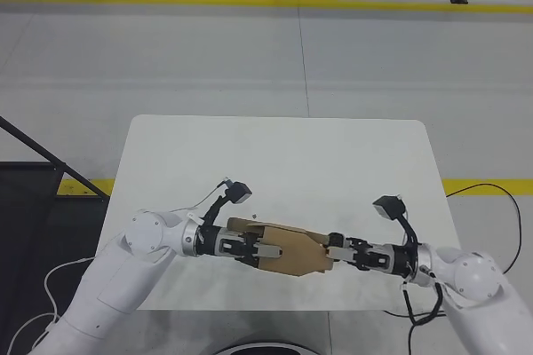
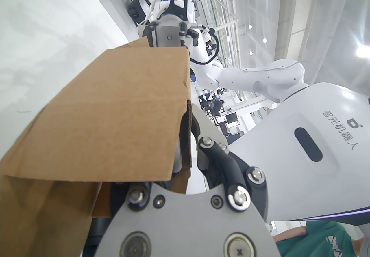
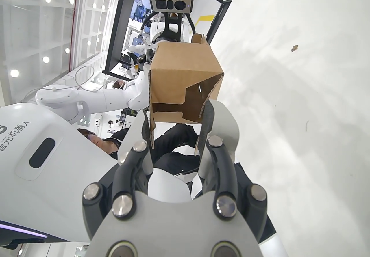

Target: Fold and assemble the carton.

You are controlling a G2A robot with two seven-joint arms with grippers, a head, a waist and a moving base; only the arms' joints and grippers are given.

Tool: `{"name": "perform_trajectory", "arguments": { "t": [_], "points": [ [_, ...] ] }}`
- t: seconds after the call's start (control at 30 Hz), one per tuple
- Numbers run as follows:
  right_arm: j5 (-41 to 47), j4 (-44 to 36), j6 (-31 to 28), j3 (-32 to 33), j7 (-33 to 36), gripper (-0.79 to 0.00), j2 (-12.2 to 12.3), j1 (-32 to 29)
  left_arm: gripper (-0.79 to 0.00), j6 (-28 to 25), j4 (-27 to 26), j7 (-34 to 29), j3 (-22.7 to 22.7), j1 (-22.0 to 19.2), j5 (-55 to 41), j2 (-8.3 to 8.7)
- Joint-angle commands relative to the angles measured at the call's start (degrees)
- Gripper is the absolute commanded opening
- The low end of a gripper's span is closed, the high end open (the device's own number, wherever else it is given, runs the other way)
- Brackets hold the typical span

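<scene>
Holds the carton [image 1: 289, 251] end to end between two hands, well clear above the near part of the desk [image 1: 275, 151]. Grips one end with the left hand [image 1: 249, 248], closed on the cardboard, with one finger [image 2: 208, 128] flat against a cut corrugated edge and the other hidden under a loose flap. Has the right hand at the other, open end, with fingers [image 3: 209, 116] opening outside two opposite flaps and the hollow inside facing the wrist. Already opened into a tube, with end flaps not yet tucked.

Likely to handle as light, thin corrugated board: stiff across the panels, floppy at the scored folds, easy to crease under a hard squeeze, fairly grippy rather than slippery. Best taken by a flat panel near a corner fold, where stiffest, or by a single flap when folding it in. Better not pinched mid-flap, where prone to buckle. Probably needs one hand steadying the body while pressing flaps with the other.
</scene>
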Motion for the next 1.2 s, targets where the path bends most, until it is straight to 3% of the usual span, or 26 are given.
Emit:
{"name": "perform_trajectory", "arguments": {
  "t": [0.0,0.4,1.17],
  "points": [
    [-0.18,-0.16,0.22,0.14,0.18,-0.369,0.04,-0.32,-0.785,0.11,-0.08,0.08,0.09,-0.07,0.03,-0.02],
    [-2.51,0.08,1.83,-2.31,0.02,-0.262,-0.36,1.46,-0.785,-0.14,-0.62,0.13,0.06,0.08,0.11,0.04],
    [0.84,1.2,-1.18,-2.93,2.57,-0.296,-0.59,1.99,-0.785,-0.35,0.51,-0.2,2.31,-1.73,-0.33,-0.51]
  ]
}}
